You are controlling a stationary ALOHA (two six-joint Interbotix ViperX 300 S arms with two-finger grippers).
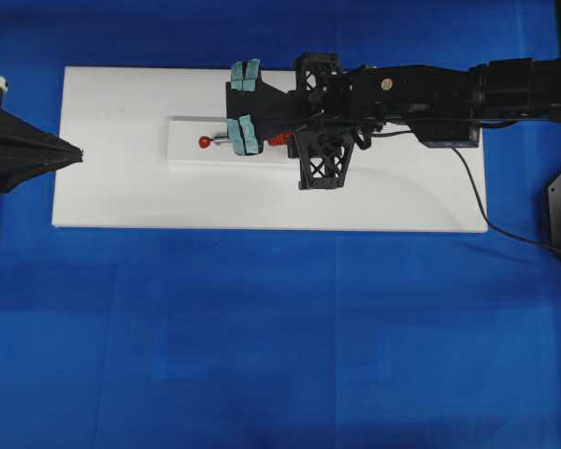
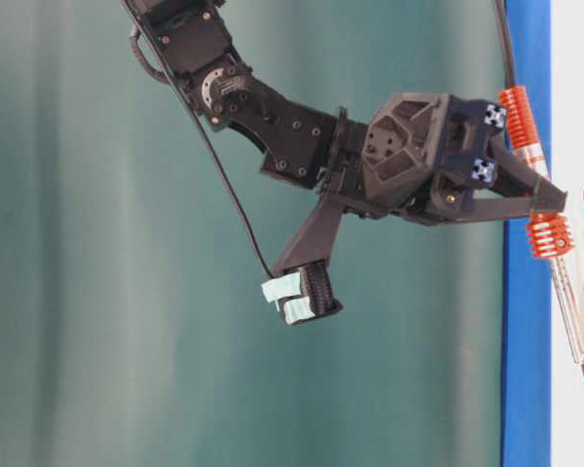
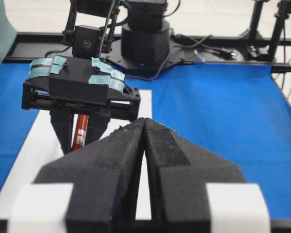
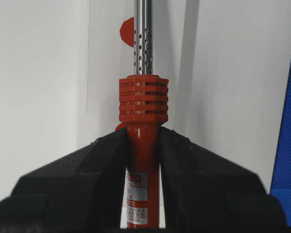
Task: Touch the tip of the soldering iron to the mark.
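Now your right gripper [image 4: 144, 160] is clamped on the soldering iron [image 4: 142, 121], its tip at or just beside the mark [image 1: 205, 142] on the white board [image 1: 122, 103]; contact is unclear. Ease down slowly, keeping the shaft steady. Your left gripper [image 3: 144, 145] sits closed, holding nothing. No containers show.
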